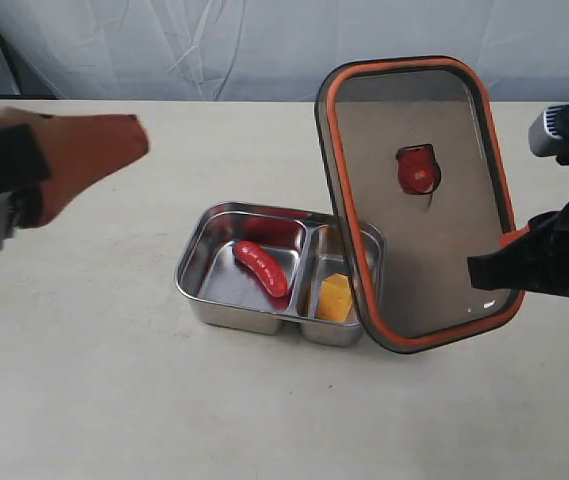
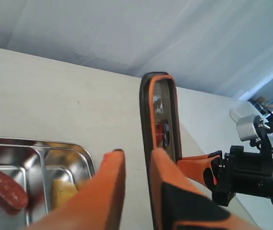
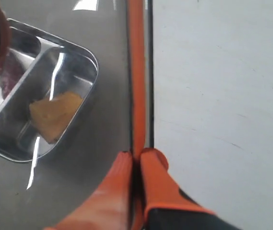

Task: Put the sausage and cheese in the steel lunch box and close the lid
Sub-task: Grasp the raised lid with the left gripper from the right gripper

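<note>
The steel lunch box [image 1: 234,318] sits open on the pale table [image 1: 84,400], and everything else is placed from it. It has 2 compartments. The sausage [image 1: 261,268] lies slantwise on the floor of the larger one, on the side of the box nearer the left arm. The cheese [image 1: 335,297] rests in the smaller one, on the side nearer the right arm, towards the front wall.

The lid [image 1: 434,250] stands steeply tilted at the cheese end of the box. Its orange seal rim and the small red valve [image 1: 417,169] face the exterior camera. Its lower long edge overlaps the box's rim in that view; whether it touches the steel I cannot tell.

The right gripper [image 3: 136,155] has its 2 orange fingers pinched tight on the lid's edge, on the long side away from the box.

The left gripper [image 2: 135,155] hangs above the table, well apart from the box, beyond its sausage end. Its jaws stand apart with a clear gap and nothing between them.
</note>
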Robot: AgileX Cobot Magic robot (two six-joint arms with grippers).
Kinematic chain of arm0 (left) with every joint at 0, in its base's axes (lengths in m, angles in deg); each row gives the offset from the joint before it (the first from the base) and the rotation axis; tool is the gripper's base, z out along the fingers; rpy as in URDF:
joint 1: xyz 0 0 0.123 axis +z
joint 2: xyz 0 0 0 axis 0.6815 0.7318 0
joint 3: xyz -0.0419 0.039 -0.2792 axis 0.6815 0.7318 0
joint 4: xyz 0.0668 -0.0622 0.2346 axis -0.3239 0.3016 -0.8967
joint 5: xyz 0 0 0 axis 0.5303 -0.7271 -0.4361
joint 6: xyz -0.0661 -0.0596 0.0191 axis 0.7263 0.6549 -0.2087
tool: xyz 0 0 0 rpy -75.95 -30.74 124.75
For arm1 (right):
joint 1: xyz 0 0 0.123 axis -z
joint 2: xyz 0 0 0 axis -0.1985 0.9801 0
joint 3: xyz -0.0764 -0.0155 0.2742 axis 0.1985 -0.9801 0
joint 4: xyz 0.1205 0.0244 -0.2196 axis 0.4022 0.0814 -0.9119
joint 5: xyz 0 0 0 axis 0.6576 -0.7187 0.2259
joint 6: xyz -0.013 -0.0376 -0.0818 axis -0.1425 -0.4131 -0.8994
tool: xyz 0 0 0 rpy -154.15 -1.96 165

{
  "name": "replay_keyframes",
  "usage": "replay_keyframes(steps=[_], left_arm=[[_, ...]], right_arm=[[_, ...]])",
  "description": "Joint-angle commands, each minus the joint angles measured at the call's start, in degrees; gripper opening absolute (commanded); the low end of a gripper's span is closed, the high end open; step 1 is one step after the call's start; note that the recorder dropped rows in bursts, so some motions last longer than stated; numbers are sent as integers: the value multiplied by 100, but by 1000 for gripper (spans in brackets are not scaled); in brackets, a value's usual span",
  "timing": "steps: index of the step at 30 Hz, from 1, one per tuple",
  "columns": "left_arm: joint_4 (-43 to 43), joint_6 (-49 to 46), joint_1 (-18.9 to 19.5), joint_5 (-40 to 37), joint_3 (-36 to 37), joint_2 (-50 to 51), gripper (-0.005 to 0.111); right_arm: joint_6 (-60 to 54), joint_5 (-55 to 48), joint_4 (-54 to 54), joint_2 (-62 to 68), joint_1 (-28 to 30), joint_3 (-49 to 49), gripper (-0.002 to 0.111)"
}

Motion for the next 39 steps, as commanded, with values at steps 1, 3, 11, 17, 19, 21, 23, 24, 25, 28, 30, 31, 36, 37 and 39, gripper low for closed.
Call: replay_keyframes(steps=[1,3,11,17,19,21,23,24,25,28,30,31,36,37,39], left_arm=[[-120,-22,-256,124,-488,633,44],[-256,-22,-333,71,-620,800,50],[-370,-34,-661,82,-926,1324,52],[-392,-34,-670,82,-1182,1705,52],[-392,-34,-670,124,-1223,1846,52],[-417,-34,-670,124,-1270,1982,52],[-440,-34,-670,124,-1330,2135,52],[-470,-34,-670,124,-1354,2196,52],[-499,-34,-670,124,-1400,2276,52],[-543,-34,-670,124,-1502,2493,52],[-625,-34,-670,124,-1571,2595,52],[-624,-34,-670,124,-1595,2637,52],[-627,-48,-670,124,-1655,2811,40],[-627,-58,-670,124,-1655,2825,30],[-677,-58,-670,124,-1655,2825,9]], right_arm=[[-41,244,-16,-40,-10,-5,-1],[-41,316,-16,-40,-10,-5,-1],[-46,581,105,-40,-10,-5,-1],[-203,621,360,-40,-10,-5,-1],[-384,688,543,-40,-10,-5,-1],[-550,699,698,-40,-10,-5,-1],[-649,707,815,-40,-56,-5,-1],[-673,713,859,-40,-68,-5,-1],[-757,723,908,-40,-102,-5,-1],[-954,733,1047,-40,-235,-5,-1],[-1009,727,1058,-40,-330,-5,-1],[-1009,727,1058,-40,-363,-5,-1],[-1058,741,1058,-40,-420,-5,-1],[-1058,741,1058,-40,-420,-5,-1],[-1058,741,1058,-40,-420,-5,-1]])
